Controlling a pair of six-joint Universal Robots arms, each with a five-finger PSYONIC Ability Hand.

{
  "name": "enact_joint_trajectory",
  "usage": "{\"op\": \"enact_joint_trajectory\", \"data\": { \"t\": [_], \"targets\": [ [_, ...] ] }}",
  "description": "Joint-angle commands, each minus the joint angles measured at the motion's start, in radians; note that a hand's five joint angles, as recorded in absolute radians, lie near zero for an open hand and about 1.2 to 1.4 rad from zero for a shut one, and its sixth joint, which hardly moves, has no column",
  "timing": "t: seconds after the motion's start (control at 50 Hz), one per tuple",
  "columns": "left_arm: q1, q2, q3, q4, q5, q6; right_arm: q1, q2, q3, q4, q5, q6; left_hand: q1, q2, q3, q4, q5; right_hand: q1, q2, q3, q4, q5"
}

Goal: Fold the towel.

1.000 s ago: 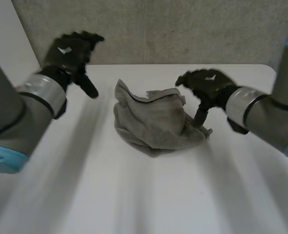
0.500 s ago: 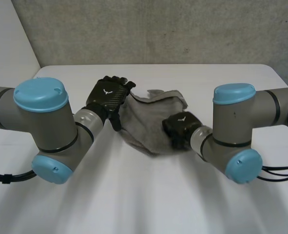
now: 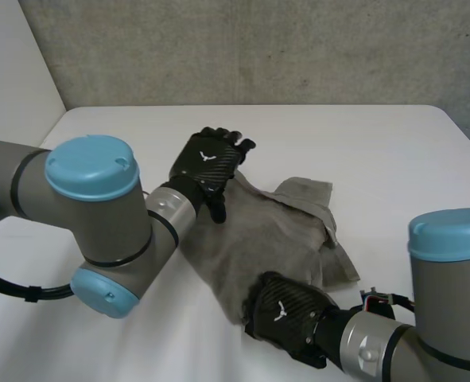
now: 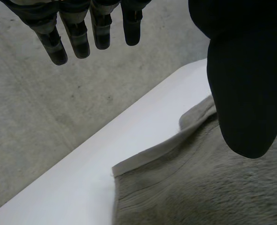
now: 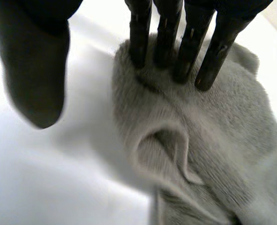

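A grey towel (image 3: 270, 231) lies rumpled and partly spread on the white table (image 3: 378, 139), with a folded-over flap at its right side. My left hand (image 3: 209, 159) hovers at the towel's far left edge, open. In the left wrist view its straight fingers (image 4: 72, 37) reach past the table's far edge, and the thumb (image 4: 243, 93) hangs above the towel (image 4: 199, 187). My right hand (image 3: 286, 309) is on the towel's near corner, open. In the right wrist view its straight fingers (image 5: 185, 47) press into the towel (image 5: 213, 140), with the thumb (image 5: 35, 70) apart over bare table.
A grey wall (image 3: 258, 48) stands behind the table's far edge. Bare table top stretches right of the towel and along the near left. My bulky arms flank the towel on both sides.
The towel has gone from a bunched heap to a flatter spread, drawn toward the near edge. My right hand moved to its near corner. My left hand shifted onto its far left edge.
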Motion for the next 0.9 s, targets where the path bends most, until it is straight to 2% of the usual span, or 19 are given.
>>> {"op": "enact_joint_trajectory", "data": {
  "t": [0.02,0.06,0.18,0.22,0.3,0.44,0.6,0.68,0.72,0.74,0.78,0.8,0.84,0.9],
  "targets": [
    [-0.026,-0.049,0.051,-0.001,0.005,0.002,-0.066,-0.113,-0.009,-0.024,-0.007,0.226,0.041,0.041,0.043,0.041,0.03,-0.118,-0.125,-0.112,-0.115,-0.083],
    [-0.037,-0.058,0.062,-0.001,0.007,0.004,-0.124,-0.154,-0.007,-0.023,-0.024,0.308,0.044,0.044,0.045,0.044,0.033,-0.127,-0.134,-0.12,-0.123,-0.091],
    [-0.063,-0.114,0.139,-0.007,0.031,0.002,-0.201,-0.219,0.005,-0.017,-0.008,0.344,0.068,0.068,0.069,0.067,0.057,-0.121,-0.128,-0.115,-0.118,-0.085],
    [-0.074,-0.131,0.159,-0.009,0.054,0.001,-0.292,-0.243,0.025,-0.018,-0.004,0.352,0.103,0.103,0.104,0.102,0.092,-0.112,-0.119,-0.106,-0.109,-0.077],
    [-0.106,-0.187,0.215,-0.01,0.126,0.001,-0.365,-0.247,0.04,-0.014,-0.002,0.359,0.176,0.176,0.177,0.176,0.165,-0.103,-0.11,-0.097,-0.1,-0.068],
    [-0.149,-0.254,0.277,-0.012,0.145,0.002,-0.512,-0.247,0.065,-0.02,-0.011,0.417,0.176,0.176,0.178,0.176,0.165,-0.101,-0.107,-0.094,-0.097,-0.065],
    [-0.172,-0.354,0.378,-0.033,0.145,0.028,-0.564,-0.24,0.098,-0.046,-0.038,0.437,0.232,0.232,0.233,0.231,0.221,-0.101,-0.107,-0.094,-0.097,-0.065],
    [-0.175,-0.388,0.421,-0.063,0.146,0.068,-0.566,-0.236,0.111,-0.061,-0.038,0.436,0.352,0.353,0.354,0.352,0.342,-0.101,-0.107,-0.094,-0.097,-0.065],
    [-0.178,-0.414,0.455,-0.096,0.146,0.108,-0.569,-0.233,0.112,-0.064,-0.038,0.437,0.542,0.542,0.543,0.542,0.531,-0.101,-0.107,-0.094,-0.097,-0.065],
    [-0.178,-0.414,0.455,-0.096,0.146,0.108,-0.574,-0.233,0.114,-0.066,-0.039,0.437,0.543,0.543,0.545,0.543,0.532,-0.101,-0.107,-0.094,-0.097,-0.065],
    [-0.178,-0.432,0.476,-0.124,0.145,0.137,-0.578,-0.231,0.114,-0.067,-0.041,0.437,0.786,0.786,0.787,0.785,0.775,-0.101,-0.107,-0.094,-0.097,-0.065],
    [-0.178,-0.432,0.476,-0.124,0.145,0.137,-0.581,-0.231,0.114,-0.067,-0.041,0.437,0.787,0.787,0.788,0.787,0.776,-0.101,-0.107,-0.094,-0.097,-0.065],
    [-0.172,-0.437,0.479,-0.136,0.136,0.158,-0.583,-0.23,0.114,-0.067,-0.041,0.437,1.096,1.097,1.098,1.096,1.085,-0.101,-0.107,-0.094,-0.097,-0.065],
    [-0.169,-0.434,0.476,-0.135,0.128,0.169,-0.583,-0.225,0.114,-0.072,-0.041,0.437,1.209,1.209,1.211,1.209,1.198,-0.101,-0.107,-0.094,-0.097,-0.065]
  ]
}}
